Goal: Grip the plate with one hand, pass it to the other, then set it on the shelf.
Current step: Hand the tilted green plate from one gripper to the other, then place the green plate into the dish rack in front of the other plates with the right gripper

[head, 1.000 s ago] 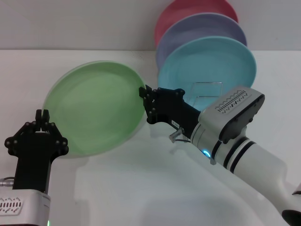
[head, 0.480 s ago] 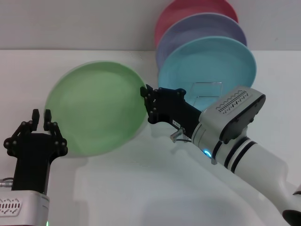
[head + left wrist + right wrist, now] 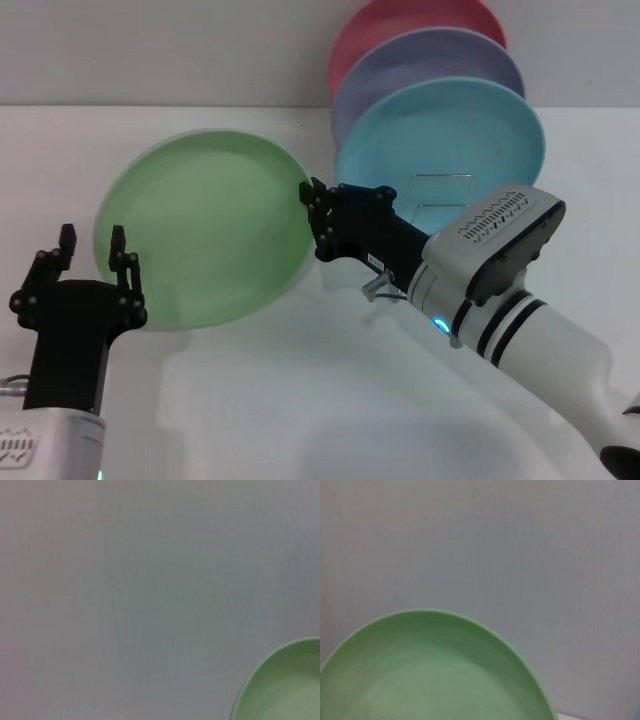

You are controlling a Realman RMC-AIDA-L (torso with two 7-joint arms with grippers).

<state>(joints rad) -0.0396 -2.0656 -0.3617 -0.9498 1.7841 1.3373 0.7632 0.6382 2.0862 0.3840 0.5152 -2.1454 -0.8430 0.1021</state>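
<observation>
The light green plate (image 3: pixel 205 228) hangs tilted above the white table, its face toward me. My right gripper (image 3: pixel 312 216) is shut on the plate's right rim. At the lower left, my left gripper (image 3: pixel 92 248) stands open, its two fingers spread on either side of the plate's left rim and apart from it. The plate (image 3: pixel 285 690) fills one corner of the left wrist view. In the right wrist view the plate (image 3: pixel 430 675) takes up the lower half. The shelf (image 3: pixel 440 192), a thin silver wire rack, stands behind my right arm.
A turquoise plate (image 3: pixel 450 130), a lavender plate (image 3: pixel 420 65) and a pink plate (image 3: pixel 400 20) stand upright in a row at the shelf, at the back right. My bulky right forearm (image 3: pixel 500 270) crosses the table's right half.
My left gripper has opened, letting go of the plate's left rim, and has risen slightly. The plate stays in the right gripper and has hardly moved.
</observation>
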